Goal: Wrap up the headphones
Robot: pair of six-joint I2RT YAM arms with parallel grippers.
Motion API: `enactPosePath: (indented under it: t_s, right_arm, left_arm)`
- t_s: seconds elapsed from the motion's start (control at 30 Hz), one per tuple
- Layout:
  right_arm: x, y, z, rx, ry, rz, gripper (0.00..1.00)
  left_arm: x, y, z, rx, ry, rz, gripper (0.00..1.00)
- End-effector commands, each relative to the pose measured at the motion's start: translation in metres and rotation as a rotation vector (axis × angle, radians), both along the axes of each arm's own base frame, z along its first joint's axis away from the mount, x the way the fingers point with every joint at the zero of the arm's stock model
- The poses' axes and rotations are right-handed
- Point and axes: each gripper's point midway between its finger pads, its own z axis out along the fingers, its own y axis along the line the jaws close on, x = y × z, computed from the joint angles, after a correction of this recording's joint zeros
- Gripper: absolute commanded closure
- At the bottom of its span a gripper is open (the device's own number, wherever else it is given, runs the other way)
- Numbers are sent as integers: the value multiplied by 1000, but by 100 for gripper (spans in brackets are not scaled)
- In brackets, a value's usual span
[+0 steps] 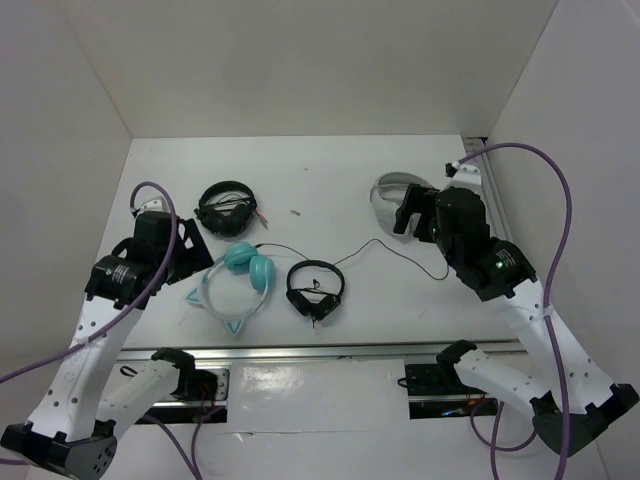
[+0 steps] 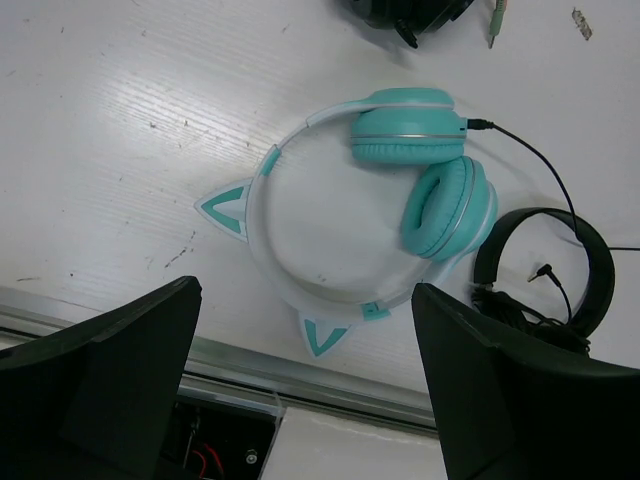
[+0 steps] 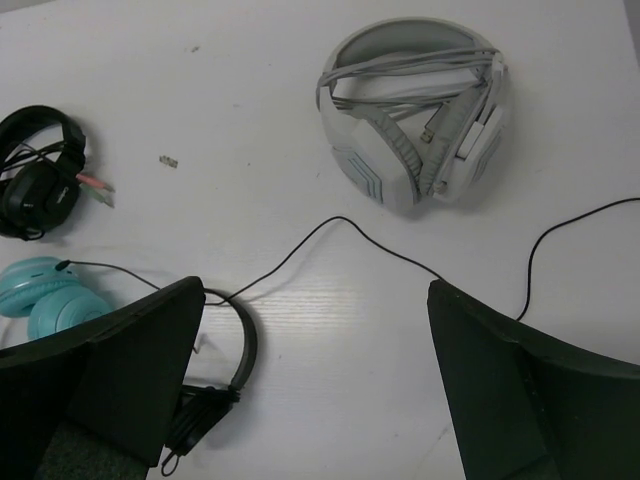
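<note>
- Teal cat-eared over-ear headphones (image 2: 405,135) lie flat on the white table (image 1: 330,170), just right of the left gripper (image 2: 305,290), whose fingers spread wide, holding nothing.
- Right gripper (image 3: 315,290), well apart, gapes empty too.

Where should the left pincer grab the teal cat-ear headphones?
Probably best on the headphones is the thin headband, between the two cat ears, coming straight down from above. It lies flat on the table, while the ear cups are bulky and sit side by side.

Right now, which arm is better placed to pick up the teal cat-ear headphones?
Left. The left claw, open, hovers directly above the teal headphones; the right claw is off by the grey-white headphones.
</note>
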Motion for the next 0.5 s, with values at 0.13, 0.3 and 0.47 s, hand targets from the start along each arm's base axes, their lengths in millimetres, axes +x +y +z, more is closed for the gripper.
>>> enactPosePath:
  t_s: [0.13,0.3,0.47]
  right_arm:
    - [-4,-4,14,0,-42,-13,0]
    - [-1,3,12,-1,-28,8,0]
    - [4,10,0,-18,5,30,0]
  left_arm:
    - [9,-13,-4,-51,12,-29,0]
    - [9,-25,-11,-146,-6,-12,0]
    - [-7,-20,-23,-270,-10,220,0]
